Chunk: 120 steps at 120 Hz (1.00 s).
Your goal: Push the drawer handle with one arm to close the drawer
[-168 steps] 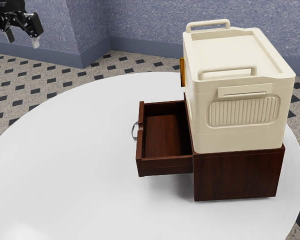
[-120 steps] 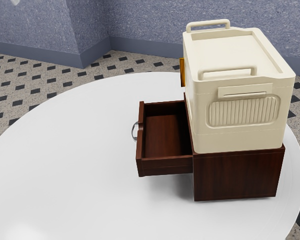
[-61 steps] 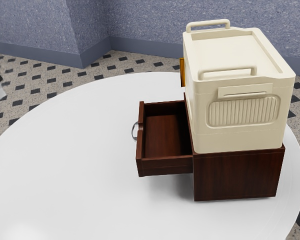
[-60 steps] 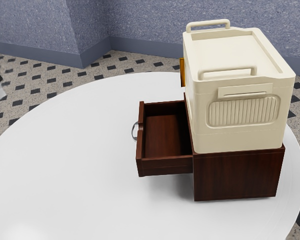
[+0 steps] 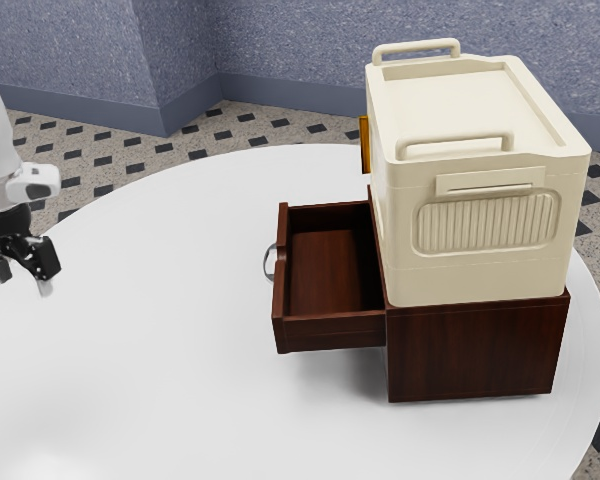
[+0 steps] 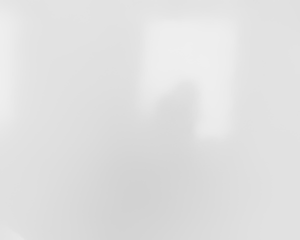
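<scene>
Drawer (image 5: 332, 272) stands open, dark reddish-brown, with curved silvery handle (image 5: 266, 262).

From my wrist I saw a smooth, white tabletop (image 6: 270, 175), with pale light lying on it in patches. The larger bright patch (image 6: 190, 40) was roughly rectangular and soft at its borders, and a grey shadow (image 6: 180, 105) with a blunt tip cut into it. That shadow ran back into a broad, darker grey area (image 6: 140, 195) that faded gradually outward. Well apart from the larger patch, I saw part of a second bright patch (image 6: 0, 65).
</scene>
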### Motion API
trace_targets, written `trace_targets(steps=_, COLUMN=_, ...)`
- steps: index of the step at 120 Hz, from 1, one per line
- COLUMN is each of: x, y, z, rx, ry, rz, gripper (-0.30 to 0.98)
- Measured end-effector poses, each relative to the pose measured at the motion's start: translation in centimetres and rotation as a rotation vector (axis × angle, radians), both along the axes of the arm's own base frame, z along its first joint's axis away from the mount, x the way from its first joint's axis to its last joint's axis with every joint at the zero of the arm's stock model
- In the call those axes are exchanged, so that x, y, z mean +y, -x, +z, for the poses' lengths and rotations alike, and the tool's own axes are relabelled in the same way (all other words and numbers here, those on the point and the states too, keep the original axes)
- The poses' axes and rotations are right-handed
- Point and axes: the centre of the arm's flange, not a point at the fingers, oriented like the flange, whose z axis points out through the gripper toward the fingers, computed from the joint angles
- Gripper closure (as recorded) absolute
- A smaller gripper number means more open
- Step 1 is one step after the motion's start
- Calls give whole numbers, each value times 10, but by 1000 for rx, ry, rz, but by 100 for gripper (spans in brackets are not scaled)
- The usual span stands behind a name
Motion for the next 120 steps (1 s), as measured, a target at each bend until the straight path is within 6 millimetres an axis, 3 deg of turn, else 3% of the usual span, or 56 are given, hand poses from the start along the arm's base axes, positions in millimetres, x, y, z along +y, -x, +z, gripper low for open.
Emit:
trace_targets(steps=10, x=-9, y=-18, z=1, rx=-88, ry=13, rz=-160, gripper=2)
trace_targets(steps=20, x=-1, y=-28, z=-3, rx=-134, ry=20, rz=-262, gripper=2)
trace_targets(steps=33, x=11, y=-39, z=20, rx=-186, ry=0, rz=-371, gripper=2)
trace_targets(steps=38, x=6, y=-43, z=24, rx=-187, ry=-2, rz=-438, gripper=2)
trace_targets(steps=52, x=-3, y=-54, z=13, rx=-163, ry=21, rz=-615, gripper=2)
trace_targets(steps=81, x=-13, y=-42, z=4, rx=-170, ry=128, rz=-963, gripper=2)
trace_targets(steps=98, x=-36, y=-54, z=-12, rx=-161, ry=169, rz=-1143, gripper=2)
trace_targets(steps=120, x=-66, y=-72, z=-14, rx=-198, ry=159, rz=-1316, gripper=2)
